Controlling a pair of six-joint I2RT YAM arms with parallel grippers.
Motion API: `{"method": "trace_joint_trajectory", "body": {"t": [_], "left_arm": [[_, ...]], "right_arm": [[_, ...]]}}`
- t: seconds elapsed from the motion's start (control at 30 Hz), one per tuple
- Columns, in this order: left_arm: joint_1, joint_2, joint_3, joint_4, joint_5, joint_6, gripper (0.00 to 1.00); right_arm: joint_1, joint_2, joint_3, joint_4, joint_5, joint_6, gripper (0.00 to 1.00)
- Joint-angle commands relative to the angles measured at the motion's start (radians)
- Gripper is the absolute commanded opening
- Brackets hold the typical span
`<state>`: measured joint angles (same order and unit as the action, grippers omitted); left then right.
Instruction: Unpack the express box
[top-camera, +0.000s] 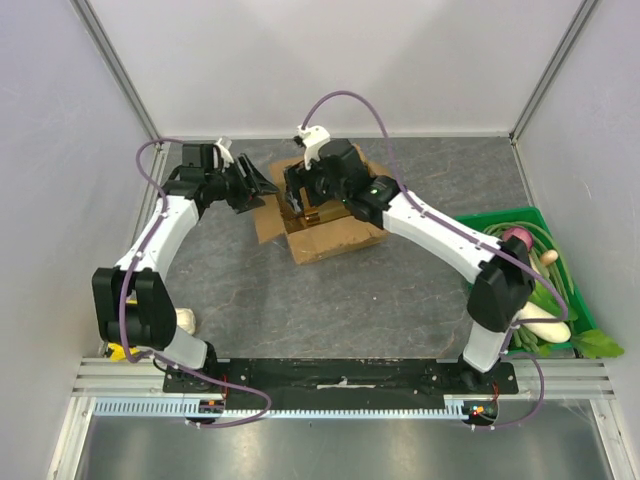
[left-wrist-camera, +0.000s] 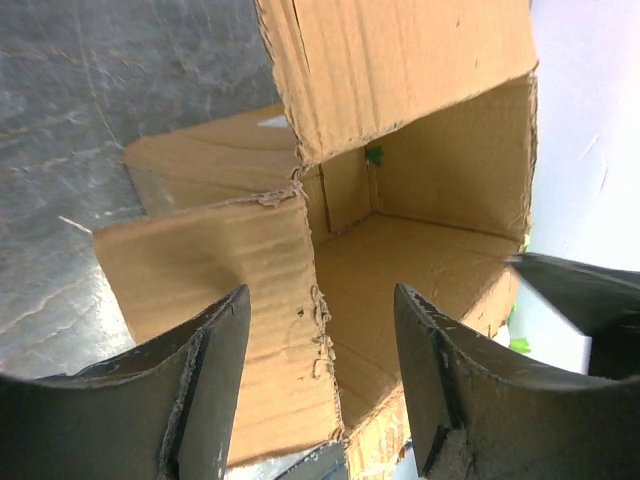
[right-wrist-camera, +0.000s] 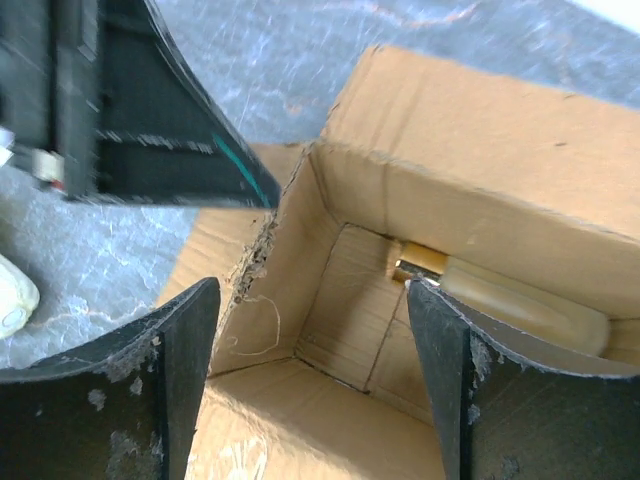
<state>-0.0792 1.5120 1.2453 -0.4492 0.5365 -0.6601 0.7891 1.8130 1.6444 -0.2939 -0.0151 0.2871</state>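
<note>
The express box (top-camera: 335, 238) is a brown cardboard carton with its flaps open, at the table's centre back. My right gripper (top-camera: 298, 200) hangs open over its opening. In the right wrist view the open jaws (right-wrist-camera: 312, 375) frame the box interior (right-wrist-camera: 340, 300), where a cream bottle with a gold cap (right-wrist-camera: 505, 300) lies against the far wall. My left gripper (top-camera: 262, 186) is open at the box's left side. In the left wrist view its jaws (left-wrist-camera: 322, 385) straddle the torn edge of a spread flap (left-wrist-camera: 215, 260) without closing on it.
A green crate (top-camera: 500, 218) of vegetables stands at the right edge. A small white object (top-camera: 186, 320) lies by the left arm's base. It also shows in the right wrist view (right-wrist-camera: 14, 296). White enclosure walls stand on three sides.
</note>
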Motion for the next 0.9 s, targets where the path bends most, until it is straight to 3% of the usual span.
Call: {"method": "trace_joint_trajectory", "body": {"t": [0.0, 0.2, 0.43, 0.67, 0.8, 0.87], "left_arm": [[-0.043, 0.027, 0.068, -0.042, 0.018, 0.056, 0.66], [-0.112, 0.042, 0.143, -0.249, -0.228, 0.089, 0.66], [-0.154, 0.106, 0.180, -0.258, -0.244, 0.071, 0.62], [-0.197, 0.234, 0.334, -0.365, -0.336, 0.103, 0.56], [-0.198, 0.264, 0.385, -0.382, -0.351, 0.138, 0.44], [-0.197, 0.283, 0.420, -0.396, -0.362, 0.157, 0.30]], "right_arm": [[-0.016, -0.112, -0.029, -0.008, 0.127, -0.009, 0.83], [-0.050, -0.123, -0.049, -0.070, 0.218, -0.019, 0.83], [-0.067, -0.119, -0.069, -0.070, 0.241, -0.009, 0.83], [-0.085, -0.142, -0.093, -0.074, 0.282, -0.031, 0.84], [-0.099, -0.159, -0.109, -0.080, 0.303, -0.031, 0.84], [-0.105, -0.164, -0.115, -0.080, 0.308, -0.034, 0.84]]}}
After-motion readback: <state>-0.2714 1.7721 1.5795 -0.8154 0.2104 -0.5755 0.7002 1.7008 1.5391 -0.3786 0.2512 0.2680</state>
